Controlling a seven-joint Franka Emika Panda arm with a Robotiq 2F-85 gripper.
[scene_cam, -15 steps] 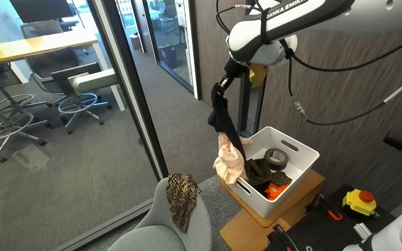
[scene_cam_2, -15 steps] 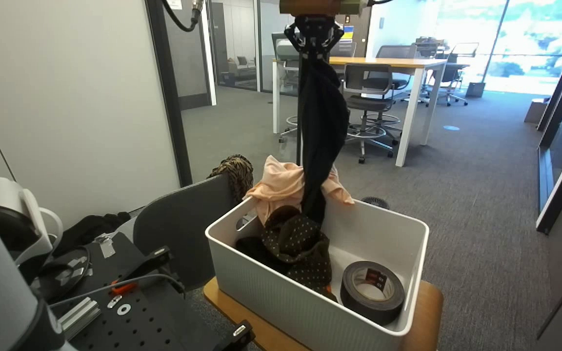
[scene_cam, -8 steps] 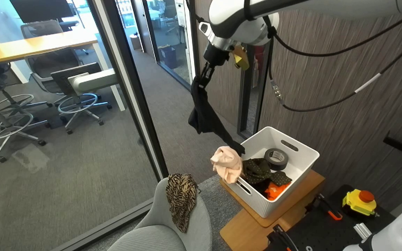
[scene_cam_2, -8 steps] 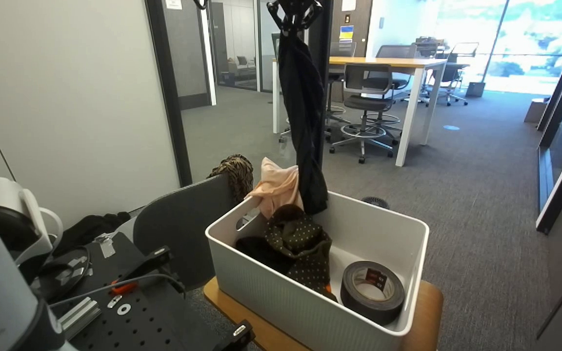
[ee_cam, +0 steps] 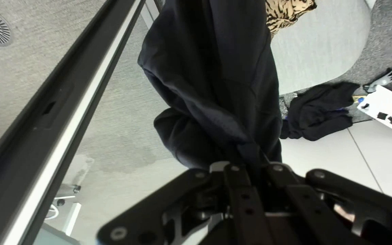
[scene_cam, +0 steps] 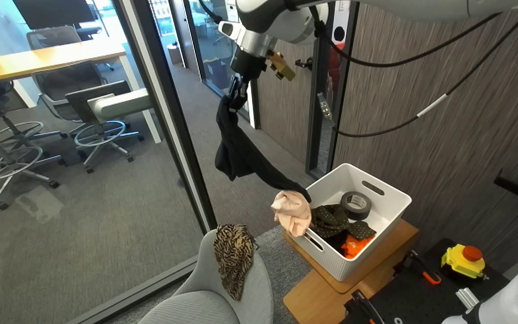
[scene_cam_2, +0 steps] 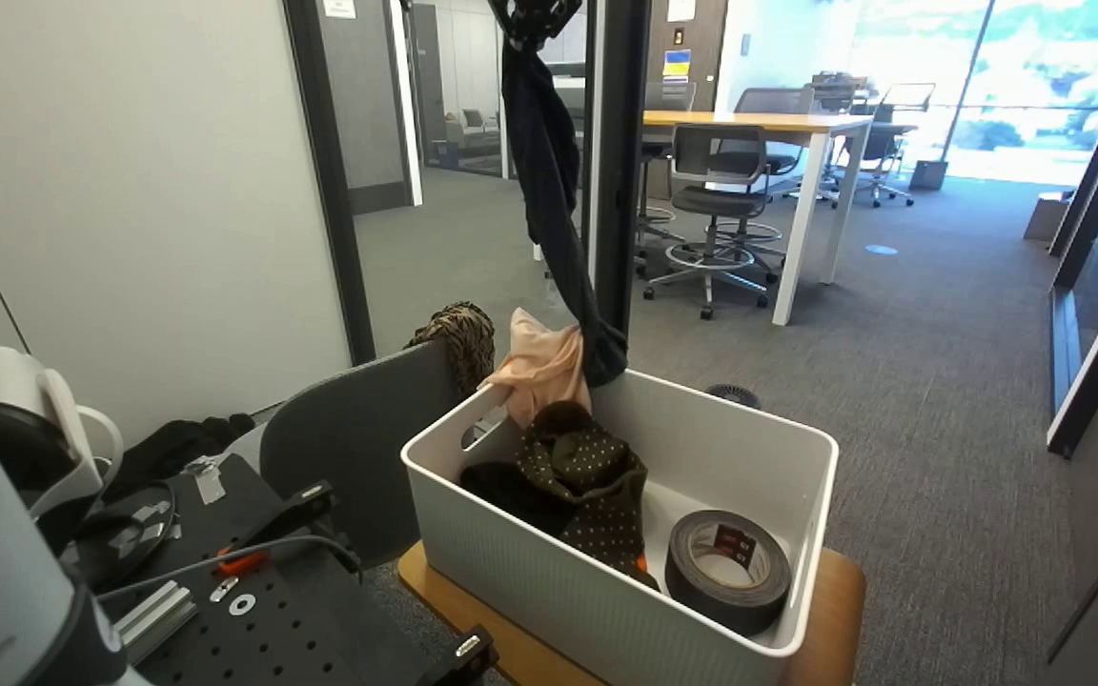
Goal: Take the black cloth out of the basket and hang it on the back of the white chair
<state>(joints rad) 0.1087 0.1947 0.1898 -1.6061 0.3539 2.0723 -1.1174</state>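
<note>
My gripper point(scene_cam: 233, 107) is shut on the top end of the black cloth point(scene_cam: 243, 155), high up and off to one side of the white basket point(scene_cam: 331, 264). The gripper also shows in an exterior view point(scene_cam_2: 532, 40) and the wrist view point(ee_cam: 255, 170). The cloth hangs as a long twisted strip; its lower end lies over the basket's rim beside the peach cloth point(scene_cam: 291, 211). In the wrist view the black cloth point(ee_cam: 213, 78) fills the space ahead of the fingers. The pale grey-white chair point(scene_cam: 262, 288) has a tiger-print cloth point(scene_cam: 234, 261) over its back.
The basket holds a dotted dark cloth point(scene_cam_2: 601, 476), a tape roll point(scene_cam_2: 728, 572) and an orange item point(scene_cam: 355, 246). A dark frame post point(ee_cam: 53, 112) of the glass partition stands beside the gripper. A black perforated board point(scene_cam_2: 273, 619) lies near the robot base.
My gripper has moved sideways, away from the basket, with the black cloth. The cloth's lower end has slid up out of the basket onto its rim. The lifted peach cloth has dropped back.
</note>
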